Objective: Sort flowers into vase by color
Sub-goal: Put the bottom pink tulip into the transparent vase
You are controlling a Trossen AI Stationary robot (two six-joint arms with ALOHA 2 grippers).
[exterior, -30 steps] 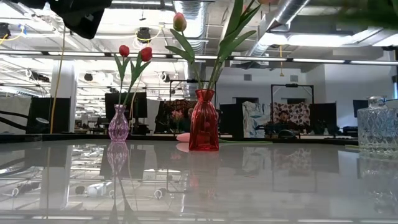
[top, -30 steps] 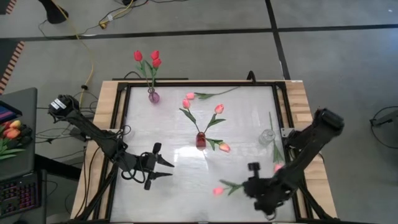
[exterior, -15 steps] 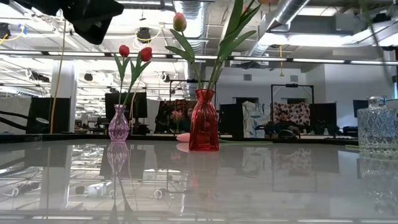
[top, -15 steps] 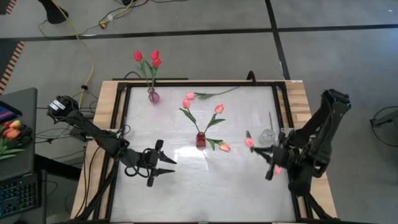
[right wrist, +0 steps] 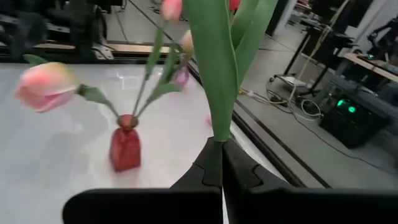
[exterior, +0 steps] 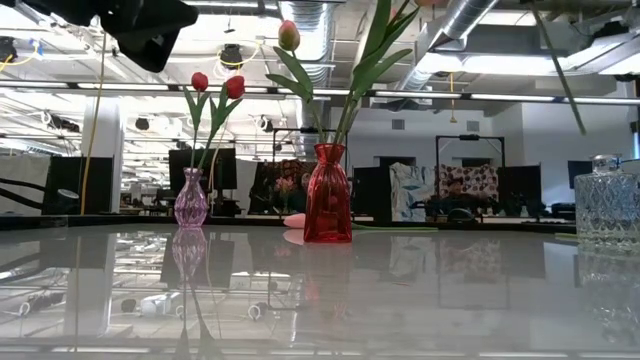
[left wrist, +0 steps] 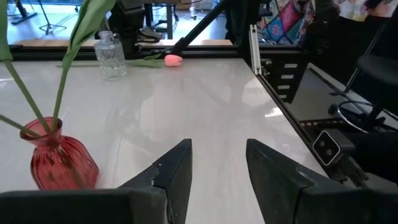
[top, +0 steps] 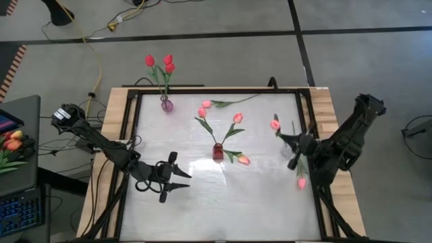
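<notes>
My right gripper (top: 283, 138) (right wrist: 221, 155) is shut on a pink tulip (top: 275, 124) and hovers over the clear glass vase (exterior: 607, 205) at the table's right side. The tulip's bare stem (exterior: 560, 70) hangs slanting above that vase. My left gripper (top: 183, 179) (left wrist: 217, 168) is open over the near left of the table, touching nothing. A red vase (top: 217, 152) at mid-table holds three pink tulips. A purple vase (top: 166, 104) at the far left holds three red ones. Two more pink tulips (top: 301, 182) (top: 206, 104) lie flat on the table. My right gripper pinches the tulip between its two fingers at the stem (right wrist: 219, 132), where the long green leaves (right wrist: 214, 56) spread from it. The fingers reach toward the table's left, across the stem. The flower is lifted clear, with its lower stem hanging free below.
The table has a dark frame and a wooden rim (top: 322, 101). A bundled bunch of orange tulips (top: 13, 142) lies on a side desk beyond the left edge. Bare white tabletop (top: 229, 202) stretches along the near side.
My right gripper has risen from the near right of the table and moved toward the far edge, carrying the pink tulip. The flower has gone from being held low over the table to hanging clear above the glass vase.
</notes>
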